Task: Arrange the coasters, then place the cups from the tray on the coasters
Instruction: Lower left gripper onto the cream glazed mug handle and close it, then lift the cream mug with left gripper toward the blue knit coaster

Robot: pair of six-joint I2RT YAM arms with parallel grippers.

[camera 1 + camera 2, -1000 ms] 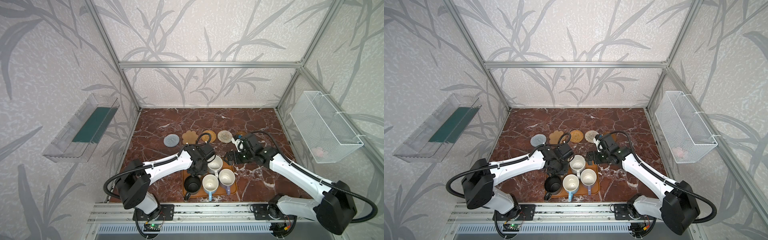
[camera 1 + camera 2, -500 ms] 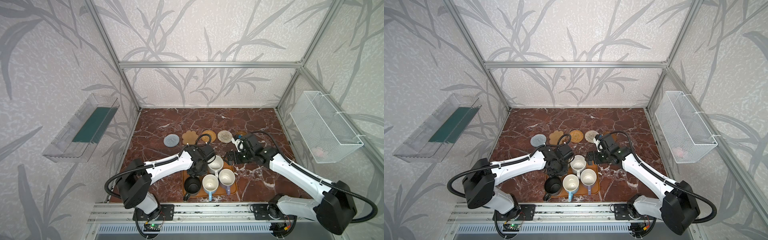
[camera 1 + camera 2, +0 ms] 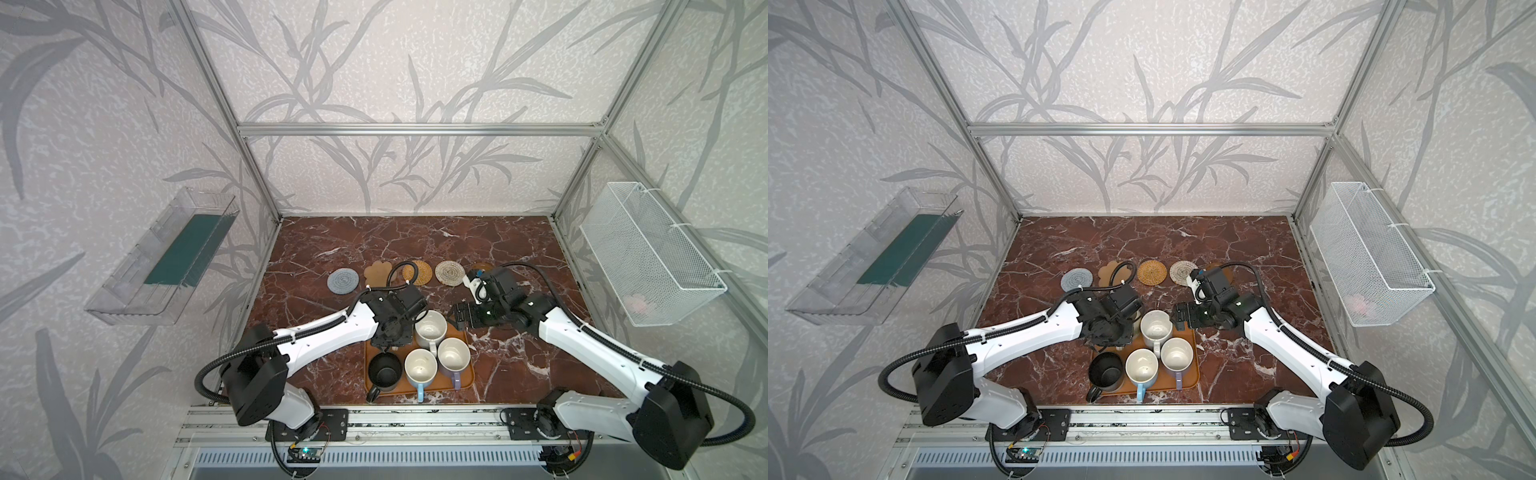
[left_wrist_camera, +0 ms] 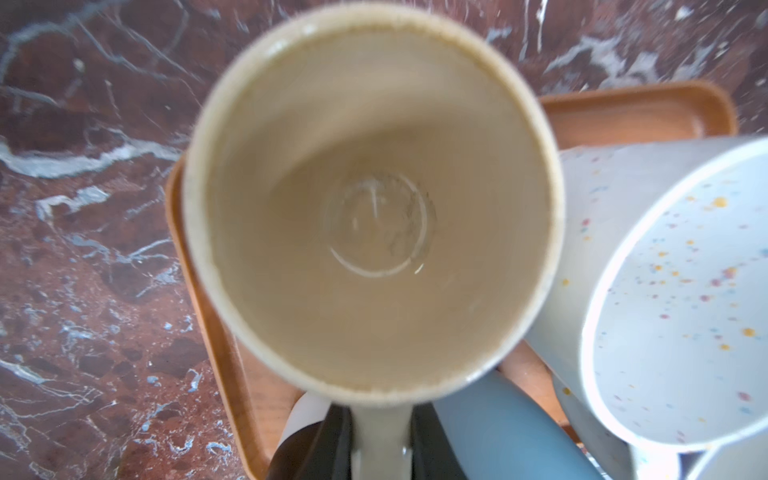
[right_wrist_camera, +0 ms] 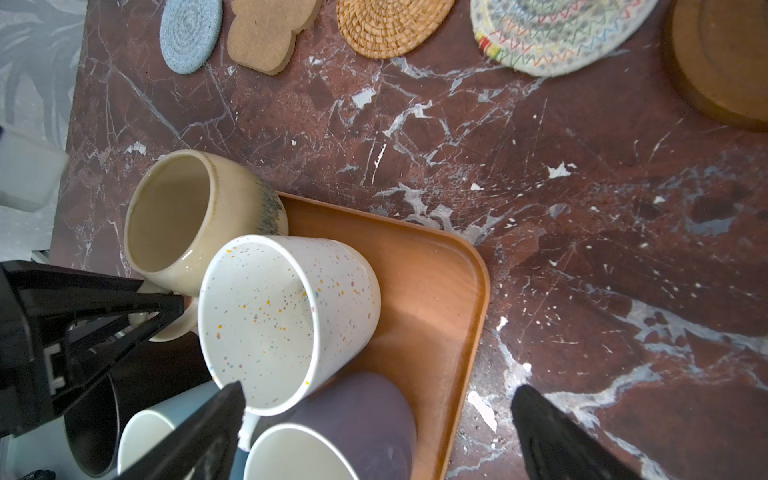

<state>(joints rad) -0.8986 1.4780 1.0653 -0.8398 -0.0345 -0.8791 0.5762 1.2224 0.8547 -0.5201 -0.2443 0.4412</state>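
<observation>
- Top views both show the marble table (image 3: 415, 245) carrying everything, with one arm reaching in from each side.
- The tray (image 3: 467, 382) lies at the table's near edge, about midway between the two arm bases.
- The left tool (image 4: 382, 436) is pinching the handle of the beige cup (image 5: 174, 216) at the tray's far left corner. Whether that cup is lifted cannot be told.
- The right tool (image 5: 378, 388) is spread wide and holds nothing. It hangs over the tray's far right corner.
- The speckled white cup (image 3: 431, 330), lavender cup (image 3: 453, 357), light blue cup (image 3: 420, 367) and black cup (image 3: 384, 371) stand upright in the tray.
- The coasters lie in a row beyond the tray: grey-blue coaster (image 3: 343, 281), paw coaster (image 3: 377, 272), rattan coaster (image 3: 417, 272), rope coaster (image 3: 449, 273) and wooden disc (image 5: 723, 62). None has a cup on it.
</observation>
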